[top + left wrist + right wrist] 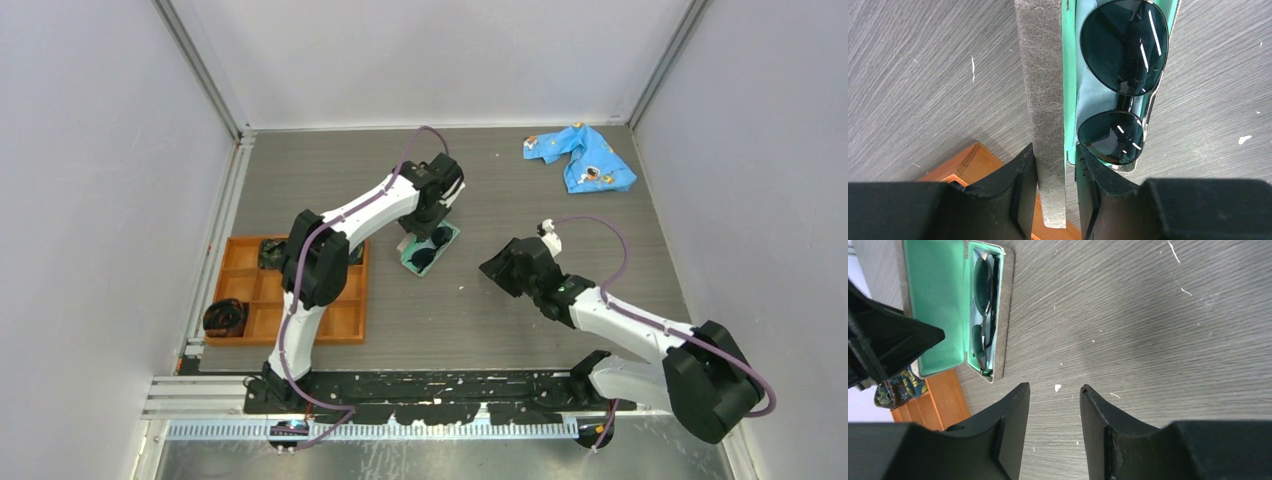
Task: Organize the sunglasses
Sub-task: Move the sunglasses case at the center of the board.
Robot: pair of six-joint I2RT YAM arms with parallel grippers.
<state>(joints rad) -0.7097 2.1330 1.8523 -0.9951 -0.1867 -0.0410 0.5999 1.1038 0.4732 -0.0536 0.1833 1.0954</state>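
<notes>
The black-framed sunglasses lie folded in the open grey-tan case's teal-lined base, lenses up. They also show in the top view and the right wrist view. The case lid stands up on edge. My left gripper is partly open around the lid's near end, one finger at the grey outside and one at the teal inside; in the top view it hangs over the case. My right gripper is open and empty, low over bare table to the right of the case; it also shows in the top view.
An orange wooden compartment tray sits at the left with dark coiled bundles in and beside it. Its corner shows in the left wrist view and the right wrist view. A crumpled blue cloth lies at the far right.
</notes>
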